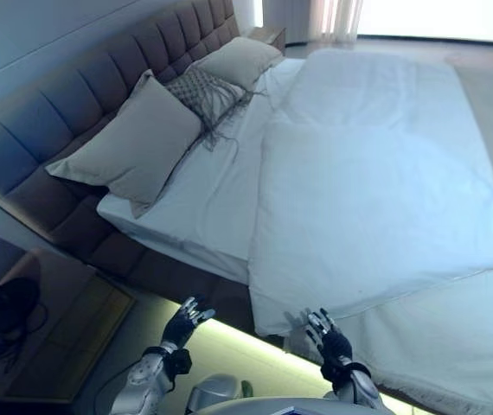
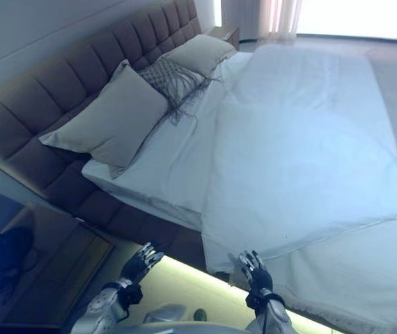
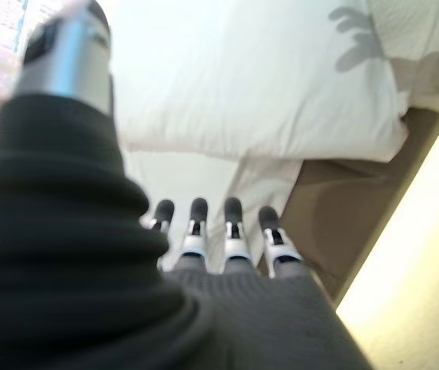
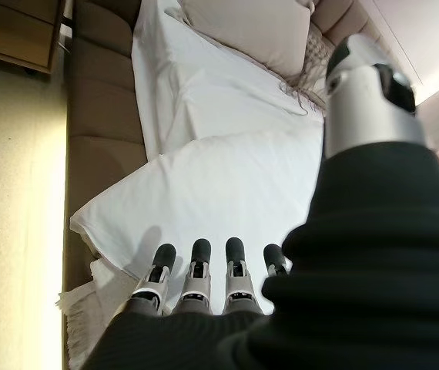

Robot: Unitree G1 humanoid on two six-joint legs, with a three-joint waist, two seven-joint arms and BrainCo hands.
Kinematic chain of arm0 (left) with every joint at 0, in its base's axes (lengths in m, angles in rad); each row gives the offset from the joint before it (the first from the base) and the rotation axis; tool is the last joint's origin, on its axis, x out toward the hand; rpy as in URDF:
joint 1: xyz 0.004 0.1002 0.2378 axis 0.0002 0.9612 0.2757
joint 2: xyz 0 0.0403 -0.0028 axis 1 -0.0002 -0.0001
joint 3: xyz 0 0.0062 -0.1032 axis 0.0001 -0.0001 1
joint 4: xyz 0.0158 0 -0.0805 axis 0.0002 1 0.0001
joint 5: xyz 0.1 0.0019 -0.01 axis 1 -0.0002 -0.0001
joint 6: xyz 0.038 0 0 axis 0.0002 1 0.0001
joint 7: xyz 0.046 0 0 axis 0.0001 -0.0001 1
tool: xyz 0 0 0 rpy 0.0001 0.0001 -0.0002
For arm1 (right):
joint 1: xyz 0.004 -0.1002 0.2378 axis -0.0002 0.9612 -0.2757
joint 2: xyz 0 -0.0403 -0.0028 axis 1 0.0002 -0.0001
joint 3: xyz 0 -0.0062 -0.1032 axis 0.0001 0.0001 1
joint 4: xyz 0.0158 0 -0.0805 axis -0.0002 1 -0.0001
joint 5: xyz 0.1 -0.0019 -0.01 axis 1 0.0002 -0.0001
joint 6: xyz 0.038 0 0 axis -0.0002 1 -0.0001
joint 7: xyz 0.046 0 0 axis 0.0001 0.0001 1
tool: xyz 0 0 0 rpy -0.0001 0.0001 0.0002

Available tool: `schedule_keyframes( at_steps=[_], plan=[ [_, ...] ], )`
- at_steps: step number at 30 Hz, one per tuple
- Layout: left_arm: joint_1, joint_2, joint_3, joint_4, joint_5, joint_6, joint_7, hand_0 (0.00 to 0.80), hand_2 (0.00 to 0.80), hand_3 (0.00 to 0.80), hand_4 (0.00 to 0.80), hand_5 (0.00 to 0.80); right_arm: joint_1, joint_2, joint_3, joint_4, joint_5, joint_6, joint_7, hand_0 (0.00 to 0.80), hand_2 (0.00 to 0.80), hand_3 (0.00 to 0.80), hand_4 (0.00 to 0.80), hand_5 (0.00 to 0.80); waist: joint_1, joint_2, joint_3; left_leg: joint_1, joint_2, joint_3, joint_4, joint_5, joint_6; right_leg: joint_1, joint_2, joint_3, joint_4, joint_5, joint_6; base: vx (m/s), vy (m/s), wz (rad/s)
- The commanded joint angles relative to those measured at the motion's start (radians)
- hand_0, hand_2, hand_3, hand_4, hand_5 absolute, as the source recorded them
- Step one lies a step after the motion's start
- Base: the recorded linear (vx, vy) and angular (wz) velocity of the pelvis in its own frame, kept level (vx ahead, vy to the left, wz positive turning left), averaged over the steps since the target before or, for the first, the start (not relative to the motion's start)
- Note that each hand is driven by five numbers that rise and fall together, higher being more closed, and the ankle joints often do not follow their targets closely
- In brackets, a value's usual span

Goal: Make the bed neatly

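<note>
A white duvet [image 1: 376, 199] lies over the lower part of the bed, its near corner [image 1: 268, 324] hanging over the side rail. The white sheet [image 1: 203, 199] shows bare between it and the pillows. Two grey pillows [image 1: 134, 138] and a fringed cushion [image 1: 201, 93] lean on the padded headboard [image 1: 65, 112]. My left hand [image 1: 186, 322] is open and empty, off the bed's side, left of the duvet corner. My right hand [image 1: 329, 339] is open and empty, just below the duvet's edge. In the right wrist view the duvet corner [image 4: 96, 223] lies just past the fingers [image 4: 196, 266].
A brown nightstand [image 1: 52, 320] with a dark object [image 1: 4, 311] on it stands at the left by the bed's head. A lit strip [image 1: 255, 350] runs under the bed's side rail. A fringed white throw [image 1: 437, 354] hangs below the duvet at the right.
</note>
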Motion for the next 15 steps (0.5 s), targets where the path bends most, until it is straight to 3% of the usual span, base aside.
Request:
schedule_keyframes(
  at_steps=[1,3,6,8,9,11,13,15],
  plan=[
    [-0.075,0.004,0.003,-0.048,-0.058,-0.056,0.049,0.0,0.0,0.0,0.0,0.0,-0.046,-0.028,-0.039,0.02,0.035,-0.078,0.037,0.0,0.0,0.0,0.0,0.0,0.008,-0.005,0.031,-0.071,-0.029,-0.041,-0.036,0.126,0.047,0.039,0.071,-0.008,-0.227,0.22,0.076,-0.005,-0.156,-0.27],
    [-0.087,0.0,0.01,-0.041,-0.071,-0.065,0.06,0.0,0.0,0.0,0.0,0.0,-0.08,-0.044,-0.067,0.052,0.059,-0.083,0.057,0.0,0.0,0.0,0.0,0.0,0.003,-0.009,0.054,-0.081,-0.025,-0.037,-0.026,0.111,0.047,0.0,0.082,0.01,-0.229,0.239,0.086,-0.009,-0.13,0.0],
    [-0.051,-0.007,0.037,-0.037,-0.051,-0.074,0.051,0.0,0.0,0.0,0.0,0.0,-0.09,-0.053,-0.098,0.06,0.113,-0.071,0.071,0.0,0.0,0.0,0.0,0.0,0.02,-0.019,0.066,-0.107,-0.007,-0.021,0.01,0.105,0.032,0.02,0.099,-0.017,-0.252,0.225,0.096,0.041,-0.193,0.26],
    [-0.034,-0.005,0.048,-0.055,-0.031,-0.056,0.032,0.0,0.0,0.0,0.0,0.0,-0.091,-0.059,-0.122,0.062,0.156,-0.055,0.08,0.0,0.0,0.0,0.0,0.0,0.024,-0.036,0.082,-0.148,0.01,0.02,0.117,0.064,0.02,0.036,0.089,-0.044,-0.257,0.211,0.094,0.06,-0.163,0.2],
    [-0.029,-0.004,0.049,-0.056,-0.027,-0.05,0.024,0.0,0.0,0.0,0.0,0.0,-0.093,-0.065,-0.127,0.068,0.159,-0.054,0.08,0.0,0.0,0.0,0.0,0.0,0.024,-0.036,0.085,-0.162,0.023,0.02,0.141,0.061,0.015,0.038,0.087,-0.051,-0.253,0.208,0.092,0.068,-0.036,0.44],
    [-0.002,-0.009,0.046,-0.052,-0.022,-0.044,0.006,0.0,0.0,0.0,0.0,0.0,-0.118,-0.09,-0.136,0.089,0.169,-0.042,0.059,0.0,0.0,0.0,0.0,0.0,0.047,-0.021,0.089,-0.167,0.065,-0.041,0.114,0.089,-0.01,0.046,0.086,-0.067,-0.228,0.187,0.086,0.088,0.073,0.54],
    [0.025,-0.002,0.048,-0.072,-0.018,-0.043,-0.008,0.0,0.0,0.0,0.0,0.0,-0.124,-0.091,-0.156,0.11,0.196,-0.049,0.104,0.0,0.0,0.0,0.0,0.0,0.059,-0.014,0.087,-0.144,0.067,-0.057,0.069,0.105,-0.012,0.063,0.083,-0.062,-0.229,0.176,0.093,0.17,0.146,0.23],
    [0.035,0.006,0.053,-0.085,-0.008,-0.044,-0.019,0.0,0.0,0.0,0.0,0.0,-0.128,-0.087,-0.171,0.116,0.203,-0.058,0.11,0.0,0.0,0.0,0.0,0.0,0.068,-0.01,0.079,-0.133,0.056,-0.065,0.039,0.108,-0.001,0.05,0.053,-0.058,-0.203,0.196,0.104,0.154,0.179,-0.01]
  ],
)
